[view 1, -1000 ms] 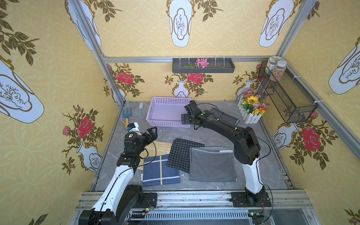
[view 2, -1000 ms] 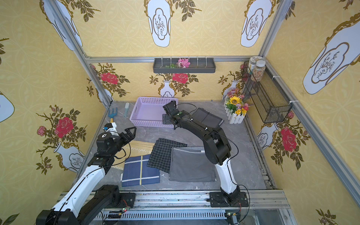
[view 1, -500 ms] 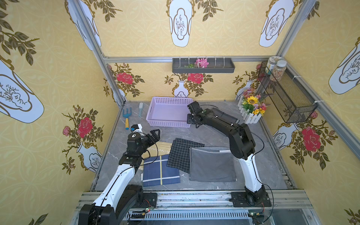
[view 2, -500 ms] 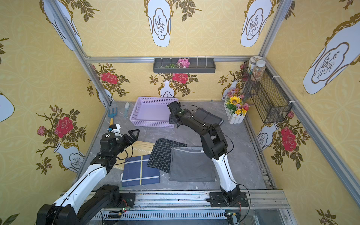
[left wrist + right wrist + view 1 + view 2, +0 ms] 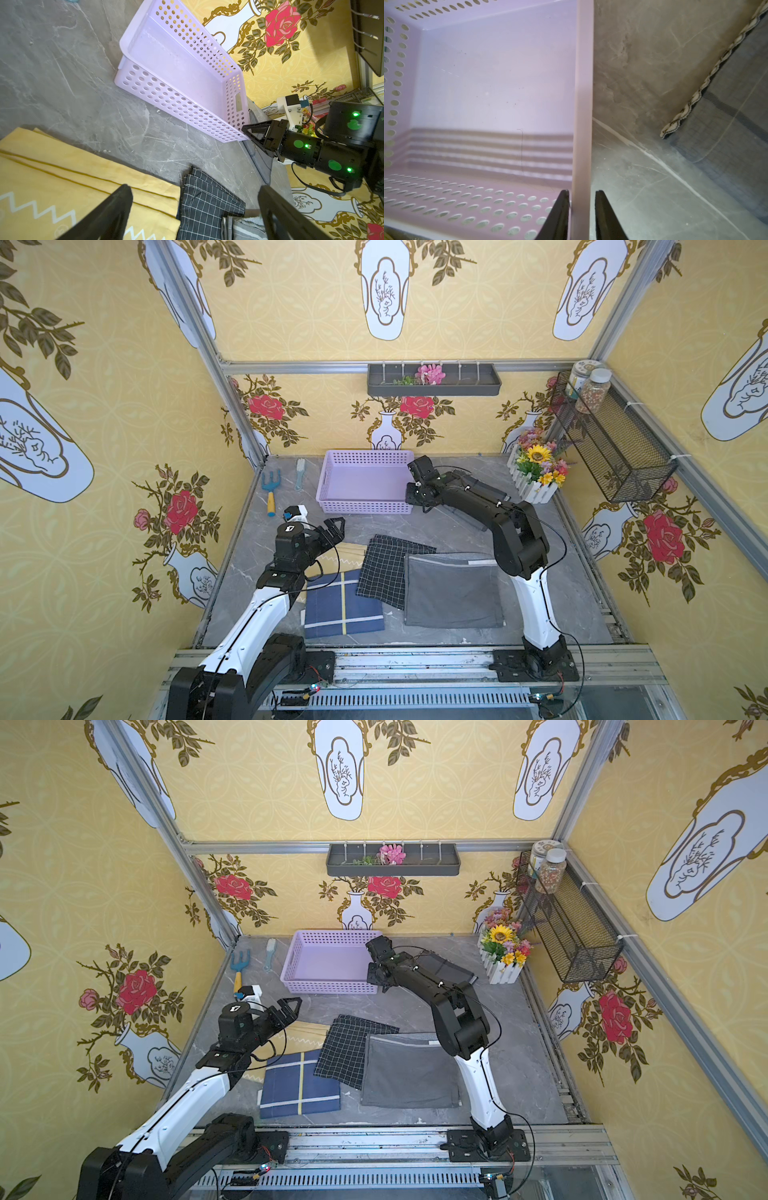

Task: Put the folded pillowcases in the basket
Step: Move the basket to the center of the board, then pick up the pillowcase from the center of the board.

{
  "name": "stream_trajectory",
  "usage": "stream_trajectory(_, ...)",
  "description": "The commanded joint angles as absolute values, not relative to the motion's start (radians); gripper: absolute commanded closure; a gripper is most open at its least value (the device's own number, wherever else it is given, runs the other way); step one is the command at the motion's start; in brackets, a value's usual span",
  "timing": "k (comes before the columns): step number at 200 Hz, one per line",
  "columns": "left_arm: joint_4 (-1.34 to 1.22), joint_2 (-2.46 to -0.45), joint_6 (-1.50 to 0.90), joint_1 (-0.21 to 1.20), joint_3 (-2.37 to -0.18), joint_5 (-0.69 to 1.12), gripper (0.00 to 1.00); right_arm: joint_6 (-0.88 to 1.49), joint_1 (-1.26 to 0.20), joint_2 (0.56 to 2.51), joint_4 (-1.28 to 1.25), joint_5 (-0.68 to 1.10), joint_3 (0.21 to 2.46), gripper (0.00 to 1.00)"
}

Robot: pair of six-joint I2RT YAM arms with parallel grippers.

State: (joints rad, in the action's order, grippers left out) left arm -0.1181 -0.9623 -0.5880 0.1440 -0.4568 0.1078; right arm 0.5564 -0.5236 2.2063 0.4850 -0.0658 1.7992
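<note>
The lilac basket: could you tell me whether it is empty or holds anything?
Empty: the basket shows only its bare bottom, with nothing inside, in both top views and both wrist views.

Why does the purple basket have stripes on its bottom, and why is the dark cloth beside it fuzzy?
Right wrist view: the stripes on the basket floor look like shadow bands cast through its holed wall; the dark cloth is blurred, out of focus. Left wrist view: the same basket is sharp.
</note>
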Motion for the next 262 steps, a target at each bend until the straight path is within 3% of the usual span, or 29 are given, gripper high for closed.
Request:
stream_trajectory(1, -0.121, -0.971, -0.595, 0.159, -0.467, 0.107, 0.00, 0.553, -0.519, 2.175, 0.521, -0.059, 1.761, 0.76)
stream_trajectory(56, -0.121, -1.005, -0.591, 0.305, -0.502, 0.079, 0.00, 0.535, -0.511, 2.083, 0.520, -0.061, 1.636, 0.80)
stream_trajectory(110, -0.157, -1.074, -0.631, 0.498, -0.509, 0.051, 0.00, 0.522, -0.506, 1.992, 0.518, -0.078, 1.551, 0.75)
stream_trajectory(129, -0.184, -1.114, -0.646, 0.558, -0.508, 0.057, 0.00, 0.521, -0.505, 1.963, 0.515, -0.082, 1.529, 0.64)
stream_trajectory(165, -0.257, -1.216, -0.679, 0.645, -0.511, 0.095, 0.02, 0.506, -0.502, 1.869, 0.466, -0.060, 1.452, 0.34)
stream_trajectory(206, -0.325, -1.359, -0.712, 0.715, -0.523, 0.146, 0.06, 0.491, -0.479, 1.677, 0.368, -0.025, 1.245, 0.25)
stream_trajectory(225, -0.335, -1.397, -0.719, 0.747, -0.523, 0.143, 0.09, 0.477, -0.460, 1.562, 0.331, -0.036, 1.125, 0.01)
stream_trajectory(262, -0.341, -1.463, -0.719, 0.780, -0.536, 0.162, 0.15, 0.458, -0.414, 1.330, 0.322, -0.054, 0.914, 0.03)
